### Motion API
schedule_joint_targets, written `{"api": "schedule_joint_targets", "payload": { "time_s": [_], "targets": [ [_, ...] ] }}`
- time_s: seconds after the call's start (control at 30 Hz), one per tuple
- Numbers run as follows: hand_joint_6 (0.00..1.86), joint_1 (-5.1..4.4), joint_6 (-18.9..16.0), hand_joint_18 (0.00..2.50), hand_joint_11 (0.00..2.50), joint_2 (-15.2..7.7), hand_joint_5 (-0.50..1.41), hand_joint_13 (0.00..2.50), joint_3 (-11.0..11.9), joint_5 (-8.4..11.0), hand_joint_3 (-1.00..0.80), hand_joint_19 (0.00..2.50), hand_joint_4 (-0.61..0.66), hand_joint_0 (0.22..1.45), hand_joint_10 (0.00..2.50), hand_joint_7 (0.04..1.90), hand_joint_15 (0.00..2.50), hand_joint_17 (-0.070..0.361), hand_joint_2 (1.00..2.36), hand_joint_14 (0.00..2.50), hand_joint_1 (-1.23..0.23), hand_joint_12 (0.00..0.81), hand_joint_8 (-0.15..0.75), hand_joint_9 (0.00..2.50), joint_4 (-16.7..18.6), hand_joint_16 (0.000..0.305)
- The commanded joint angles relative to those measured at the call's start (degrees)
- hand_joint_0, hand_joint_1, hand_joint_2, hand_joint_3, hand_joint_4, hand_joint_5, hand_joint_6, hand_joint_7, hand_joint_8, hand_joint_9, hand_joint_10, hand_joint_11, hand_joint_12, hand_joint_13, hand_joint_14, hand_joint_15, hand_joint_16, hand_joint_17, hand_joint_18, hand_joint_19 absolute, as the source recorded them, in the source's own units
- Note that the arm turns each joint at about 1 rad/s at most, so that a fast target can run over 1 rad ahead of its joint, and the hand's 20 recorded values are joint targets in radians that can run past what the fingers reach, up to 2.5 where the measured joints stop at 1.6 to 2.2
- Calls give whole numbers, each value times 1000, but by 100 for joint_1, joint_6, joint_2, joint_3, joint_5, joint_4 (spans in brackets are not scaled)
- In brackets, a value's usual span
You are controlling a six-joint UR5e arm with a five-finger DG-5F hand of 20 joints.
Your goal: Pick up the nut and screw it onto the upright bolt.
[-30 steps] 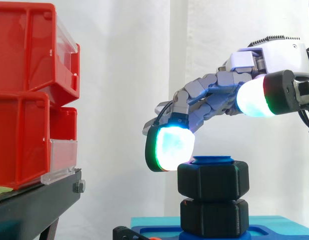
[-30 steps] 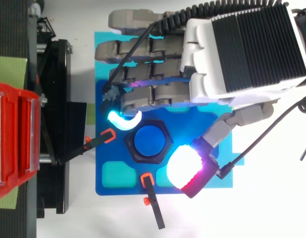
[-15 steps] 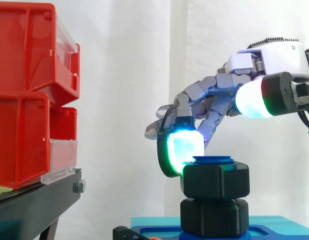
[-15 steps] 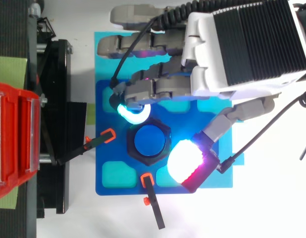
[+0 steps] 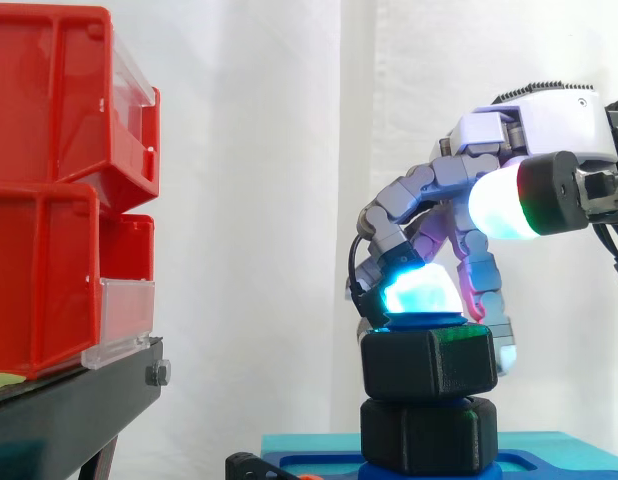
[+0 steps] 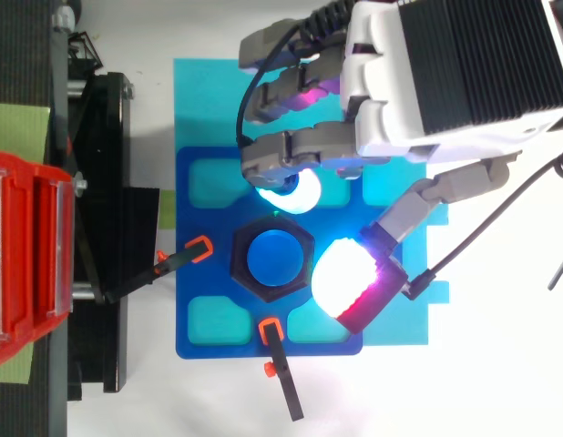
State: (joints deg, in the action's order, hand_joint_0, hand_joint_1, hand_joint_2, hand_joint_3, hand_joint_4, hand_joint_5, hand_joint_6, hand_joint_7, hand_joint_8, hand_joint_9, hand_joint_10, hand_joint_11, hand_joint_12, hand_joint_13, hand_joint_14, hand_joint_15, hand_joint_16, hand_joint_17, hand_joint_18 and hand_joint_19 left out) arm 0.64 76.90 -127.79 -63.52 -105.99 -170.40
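The red bins (image 5: pixel 49 190) on their black stand (image 6: pixel 108 228) stand well off at 9 o'clock from the work. My hand (image 6: pixel 445 73) reaches in from 2 o'clock, its fingers curled down and gripping nothing. One glowing fingertip (image 5: pixel 414 288) rests at the nut's upper rim, at about 1 o'clock from above. My thumb (image 6: pixel 345 278) hangs at 4 o'clock, and the side view shows it well above the nut.

The blue fixture plate (image 6: pixel 199 337) lies on a teal mat (image 6: pixel 209 91). The black hex nut (image 5: pixel 429 365) already sits on the upright bolt (image 6: pixel 274 258), whose blue tip shows through its bore. A second black hex piece (image 5: pixel 429 435) sits below the nut. Two orange-tipped clamps (image 6: pixel 199 248) sit at the nut's 9 and 6 o'clock.

The nut looks like rigid, light plastic with a matte, grippy surface. I'd judge the best hold is across opposite flats, with my thumb brought lower, since a single pad could skid off a corner.
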Motion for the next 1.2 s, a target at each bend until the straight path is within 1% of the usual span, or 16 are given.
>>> {"api": "schedule_joint_targets", "payload": {
  "time_s": [0.0,0.07,0.17,0.2,0.23,0.27,0.3,0.37,0.4,0.47,0.6,0.73,0.87,0.9,1.0,1.17],
  "targets": [
    [501,15,0,732,93,0,115,948,6,-10,-500,155,53,471,3,1418,0,75,1000,0,-257,266,144,1759,-2,33],
    [509,33,0,876,196,0,117,1063,-3,-10,-500,215,42,472,8,1441,0,74,1000,0,-257,258,159,1880,-2,33],
    [534,50,0,874,323,0,109,1151,6,-27,-500,217,19,471,12,1424,26,76,1000,0,-254,256,183,1955,-2,34],
    [554,59,0,876,357,9,103,1160,15,-54,-500,212,18,470,14,1396,41,77,1000,1,-251,256,184,1961,-2,34],
    [591,68,0,852,364,0,89,1142,33,-89,-500,193,26,467,14,1292,40,83,1000,1,-242,274,198,1957,-2,37],
    [515,77,0,718,325,9,84,1036,50,-106,-500,139,66,465,12,1415,34,97,1000,1,-240,295,222,1839,-11,43],
    [501,94,0,675,326,0,78,1015,112,-141,-500,127,80,463,12,1419,33,101,1000,2,-241,305,236,1794,-20,45],
    [504,112,0,579,262,9,21,884,217,-168,-500,125,159,459,10,1226,30,113,1000,0,-242,338,255,1579,-81,50],
    [505,112,0,576,260,0,15,880,261,-177,-500,129,174,459,10,1204,35,114,1000,2,-243,339,254,1573,-116,51],
    [505,129,35,517,242,0,-27,795,498,-194,-500,141,232,456,9,1042,24,122,1000,1,-249,358,271,1445,-362,54],
    [504,129,88,427,165,0,-68,682,560,-194,-500,145,226,449,6,890,17,130,1000,0,-259,373,273,1258,-433,58],
    [503,94,88,298,54,0,-101,547,551,-185,-500,108,198,446,0,776,0,138,1000,0,-261,390,272,1018,-354,61],
    [502,33,88,170,0,0,-120,428,446,-159,-500,59,180,442,0,716,0,140,1000,0,-264,399,269,879,-239,62],
    [502,-3,79,115,0,0,-125,386,331,-133,-500,32,173,442,0,701,0,141,1000,0,-264,398,266,819,-134,63],
    [502,-55,53,54,0,0,-131,323,173,-80,-500,11,167,440,0,683,0,142,1000,0,-265,398,265,745,60,63],
    [502,-143,-61,36,0,0,-134,305,15,-36,-500,5,162,439,0,678,0,142,1000,0,-264,402,263,705,402,63]
  ]
}}
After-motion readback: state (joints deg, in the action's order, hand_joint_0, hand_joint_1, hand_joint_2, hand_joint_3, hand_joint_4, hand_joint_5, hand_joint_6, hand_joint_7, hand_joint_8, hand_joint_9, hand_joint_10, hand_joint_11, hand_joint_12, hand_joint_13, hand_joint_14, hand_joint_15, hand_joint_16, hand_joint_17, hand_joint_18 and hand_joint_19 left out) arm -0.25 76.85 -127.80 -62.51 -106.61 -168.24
